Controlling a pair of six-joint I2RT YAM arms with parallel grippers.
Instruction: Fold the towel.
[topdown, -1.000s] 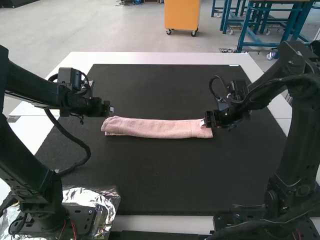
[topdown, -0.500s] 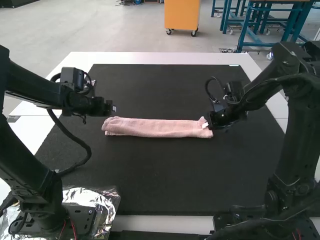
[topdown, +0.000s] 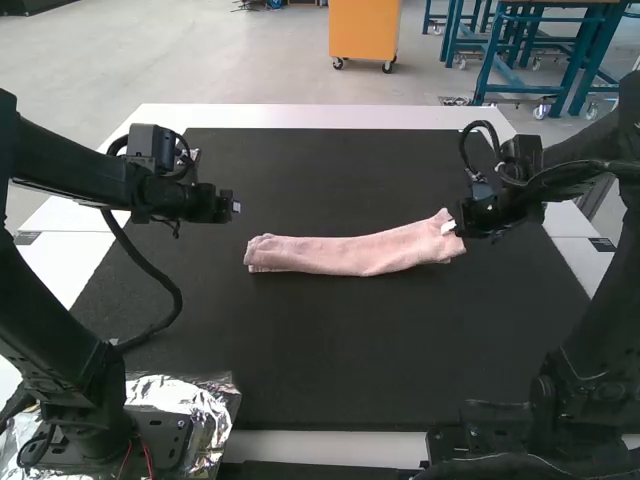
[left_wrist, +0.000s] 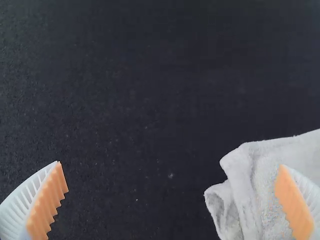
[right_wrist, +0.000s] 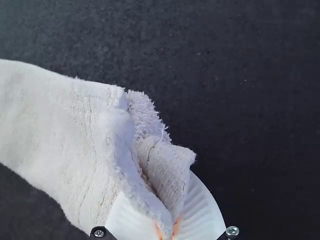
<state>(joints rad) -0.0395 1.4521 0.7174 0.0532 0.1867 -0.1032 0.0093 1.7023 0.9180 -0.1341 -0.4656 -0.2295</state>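
Note:
The pink towel (topdown: 350, 252) lies as a long narrow folded strip on the black mat, its right end raised a little. My right gripper (topdown: 450, 228) is at that end; in the right wrist view the right gripper (right_wrist: 167, 230) is shut on a layered corner of the towel (right_wrist: 65, 135). My left gripper (topdown: 236, 208) hangs over the mat just beyond and left of the strip's left end. In the left wrist view the left gripper (left_wrist: 172, 200) is open, with the towel's end (left_wrist: 265, 175) near one orange pad.
The black mat (topdown: 320, 340) covers most of the white table (topdown: 330, 117). Crinkled foil (topdown: 190, 395) lies by the left arm's base at the front left.
The right gripper has moved right and slightly away from the arms' bases, pulling the towel right and lifting its held end. The left gripper has shifted slightly right.

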